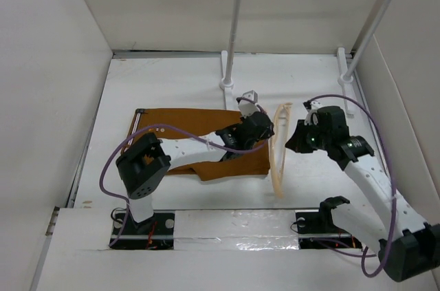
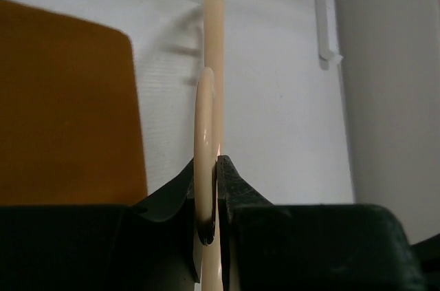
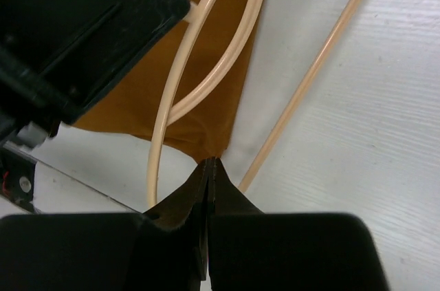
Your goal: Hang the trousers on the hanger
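The hanger (image 1: pixel 280 157) is held up on edge by the left claw (image 2: pixel 216 167), clamped tight at its curved shoulder side, with its long axis running away from the bases. The right claw (image 1: pixel 297 141) is pressed shut just beyond the hanger, nothing seen between its tips. The trousers (image 1: pixel 199 117) are laid flat on the bench (image 1: pixel 165 84), directly left of the hanger under the left arm, lengthwise across. A rightward feed through the loop is judged likely.
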